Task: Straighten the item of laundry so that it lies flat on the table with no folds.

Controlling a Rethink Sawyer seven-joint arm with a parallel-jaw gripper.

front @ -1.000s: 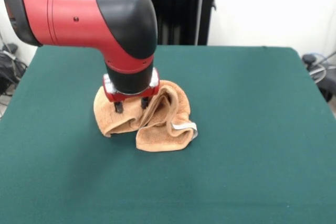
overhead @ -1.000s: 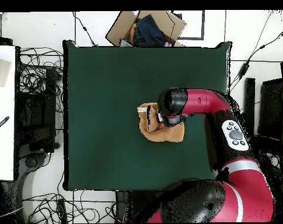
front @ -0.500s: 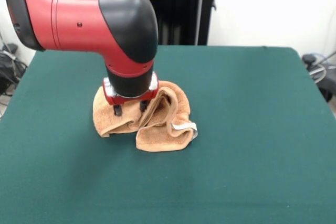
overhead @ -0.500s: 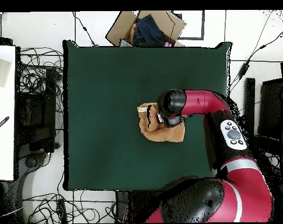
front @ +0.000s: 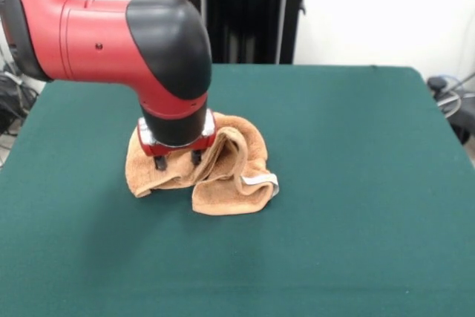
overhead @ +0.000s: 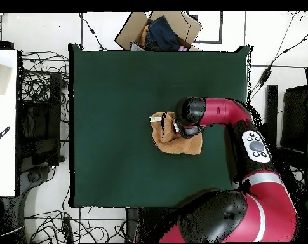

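Observation:
The peach-orange towel [front: 230, 176] lies crumpled in several folds left of the middle of the green table [front: 356, 154]. A pale band shows at its front right corner. My gripper [front: 177, 159] comes down onto the towel's left part, its two dark fingers standing open with their tips pressed on the cloth. In the overhead view the towel [overhead: 172, 141] lies beside the arm's black wrist [overhead: 189, 113], which hides the gripper.
The red arm [front: 89, 31] reaches in from the upper left over the table's left half. In the overhead view a cardboard box [overhead: 159, 30] with dark things in it stands beyond the table's far edge, and cables lie on the floor.
My gripper has moved a little left in the front view and the towel's left part has been drawn left with it. The right-hand folds have stayed put.

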